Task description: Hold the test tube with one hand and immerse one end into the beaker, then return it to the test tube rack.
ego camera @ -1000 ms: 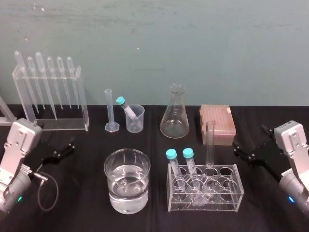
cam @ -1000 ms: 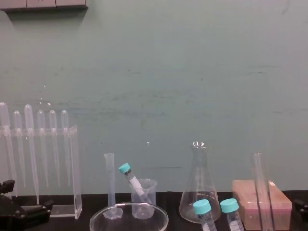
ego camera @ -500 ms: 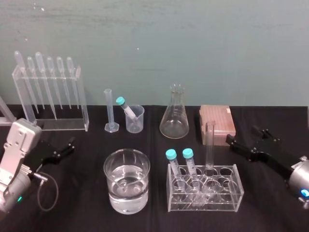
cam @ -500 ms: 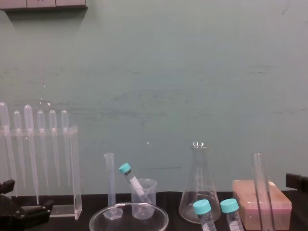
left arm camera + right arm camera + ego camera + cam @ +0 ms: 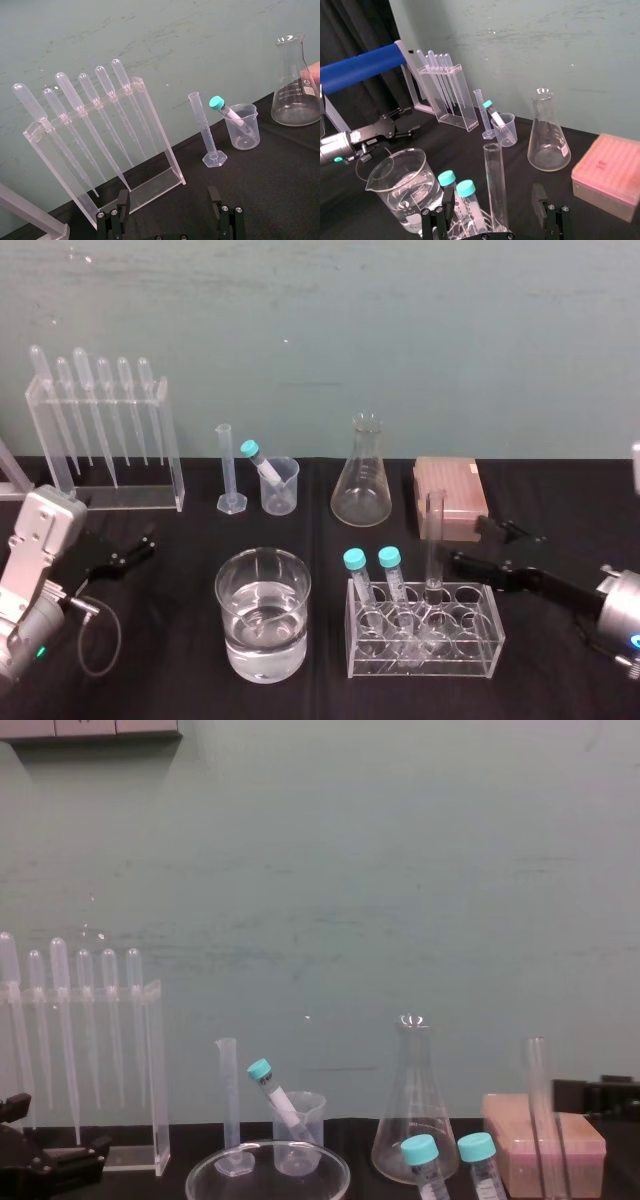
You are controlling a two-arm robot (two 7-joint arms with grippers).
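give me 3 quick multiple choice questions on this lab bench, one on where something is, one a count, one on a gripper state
1. Where is the test tube?
A. lying flat
B. standing in the clear rack
C. held up in the air

2. How many teal-capped tubes stand in that rack?
A. two
B. four
C. none

3. How is the right gripper?
A. shut on the test tube
B. shut, far from the rack
C. open, just to the right of the test tube

Answers: 1 B, the tube rises upright from a hole of the rack. 2 A, two teal caps show beside it. 3 C, its fingers stand apart, their tips short of the tube. The left gripper rests open at the far left.
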